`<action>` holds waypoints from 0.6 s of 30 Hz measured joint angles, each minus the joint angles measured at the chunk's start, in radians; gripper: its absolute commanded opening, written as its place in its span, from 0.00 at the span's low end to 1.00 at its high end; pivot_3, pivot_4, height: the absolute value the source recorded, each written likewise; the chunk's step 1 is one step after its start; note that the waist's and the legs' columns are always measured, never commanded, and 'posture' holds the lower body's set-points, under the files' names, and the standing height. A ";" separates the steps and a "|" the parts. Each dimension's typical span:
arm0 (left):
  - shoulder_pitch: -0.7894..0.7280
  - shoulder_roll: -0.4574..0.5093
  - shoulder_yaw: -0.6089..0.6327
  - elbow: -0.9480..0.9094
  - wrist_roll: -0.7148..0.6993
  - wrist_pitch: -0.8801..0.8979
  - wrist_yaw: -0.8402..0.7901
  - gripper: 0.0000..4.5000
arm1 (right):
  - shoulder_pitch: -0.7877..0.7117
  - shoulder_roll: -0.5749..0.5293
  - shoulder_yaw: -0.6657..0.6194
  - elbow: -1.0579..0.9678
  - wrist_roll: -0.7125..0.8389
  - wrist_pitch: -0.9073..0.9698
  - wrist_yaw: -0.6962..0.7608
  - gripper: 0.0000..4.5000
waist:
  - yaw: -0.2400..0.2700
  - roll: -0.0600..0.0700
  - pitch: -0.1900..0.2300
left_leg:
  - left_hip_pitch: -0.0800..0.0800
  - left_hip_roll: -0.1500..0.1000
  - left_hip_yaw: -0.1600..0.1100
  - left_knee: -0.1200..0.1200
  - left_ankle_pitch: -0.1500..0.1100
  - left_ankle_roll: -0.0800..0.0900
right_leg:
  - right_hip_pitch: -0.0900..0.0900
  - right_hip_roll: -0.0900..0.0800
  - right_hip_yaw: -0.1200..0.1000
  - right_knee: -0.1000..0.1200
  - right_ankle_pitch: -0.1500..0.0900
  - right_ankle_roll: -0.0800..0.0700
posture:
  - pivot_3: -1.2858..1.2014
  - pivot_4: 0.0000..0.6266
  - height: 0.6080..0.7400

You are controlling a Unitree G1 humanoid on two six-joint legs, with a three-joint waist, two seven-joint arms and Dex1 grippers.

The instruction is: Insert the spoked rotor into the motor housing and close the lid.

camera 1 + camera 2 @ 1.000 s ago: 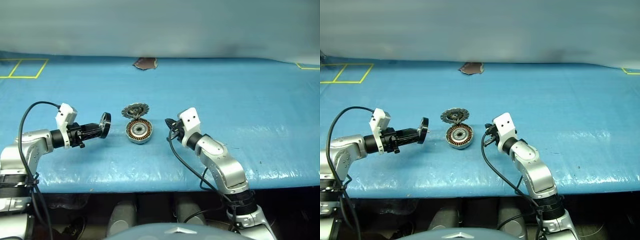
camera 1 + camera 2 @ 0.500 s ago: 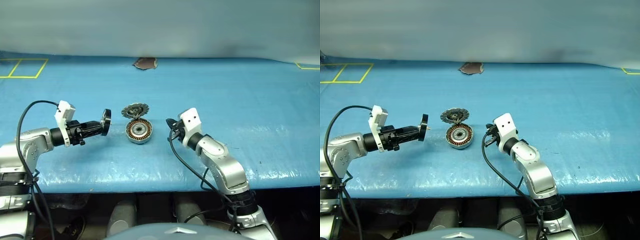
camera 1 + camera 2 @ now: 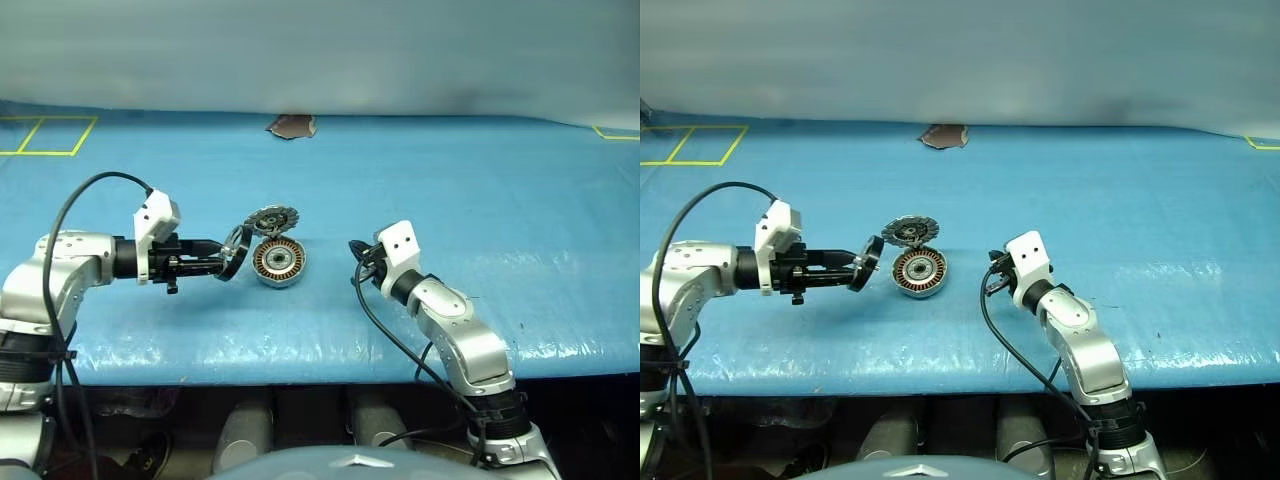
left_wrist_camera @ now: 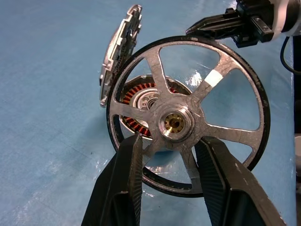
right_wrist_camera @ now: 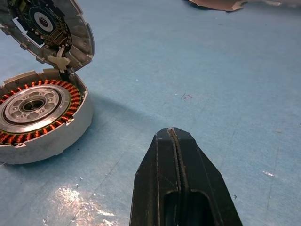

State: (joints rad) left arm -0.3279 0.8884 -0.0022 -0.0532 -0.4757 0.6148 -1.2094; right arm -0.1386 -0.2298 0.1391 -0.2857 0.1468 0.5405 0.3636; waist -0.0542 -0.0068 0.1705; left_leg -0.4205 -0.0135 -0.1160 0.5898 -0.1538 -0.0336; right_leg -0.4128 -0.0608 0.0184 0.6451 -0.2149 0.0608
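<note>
Rotor: clamped at the spokes in the left gripper, centre-left of the head view, face tipped toward the housing, probably lining up the drop-in.
Right gripper: fingers pressed together, empty, parked right of housing.
Lid: standing open behind housing.
Looks: thin-spoked wheel, brass hub.

- spoked rotor — dark silver, brass-coloured hub, one white patch on a spoke
- motor housing — silver-grey, copper-orange windings
- table cover — blue
</note>
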 measured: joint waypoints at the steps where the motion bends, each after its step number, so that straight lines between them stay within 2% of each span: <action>1: -0.007 -0.001 -0.014 -0.001 0.008 -0.009 -0.003 0.31 | 0.000 0.000 0.000 0.000 0.000 -0.003 0.000 0.00 | 0.001 0.000 0.000 | 0.000 0.000 0.000 0.000 0.000 0.000 | 0.000 0.000 0.000 0.000 0.000 0.000 | 0.52 0.24 1.00; 7: -0.098 -0.051 -0.081 0.028 0.091 -0.065 0.028 0.31 | 0.006 -0.002 0.000 -0.004 0.000 -0.009 0.007 0.00 | 0.006 0.000 0.000 | 0.000 0.000 0.000 0.001 0.000 0.000 | 0.000 0.000 0.000 0.000 0.000 0.000 | 0.52 0.24 1.00; 18: -0.225 -0.155 -0.204 0.208 0.214 -0.206 -0.010 0.31 | 0.069 -0.057 0.033 -0.056 0.049 -0.091 0.150 0.00 | 0.011 -0.001 0.000 | 0.000 0.000 0.000 0.002 0.000 0.000 | 0.001 0.001 0.000 0.000 0.000 0.001 | 0.52 0.24 1.00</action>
State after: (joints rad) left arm -0.5530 0.7332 -0.2058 0.1552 -0.2616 0.4083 -1.2197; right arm -0.0695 -0.2869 0.1722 -0.3417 0.1958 0.4496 0.5131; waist -0.0429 -0.0077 0.1710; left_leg -0.4206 -0.0139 -0.1162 0.5916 -0.1539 -0.0331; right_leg -0.4115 -0.0601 0.0184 0.6455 -0.2144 0.0617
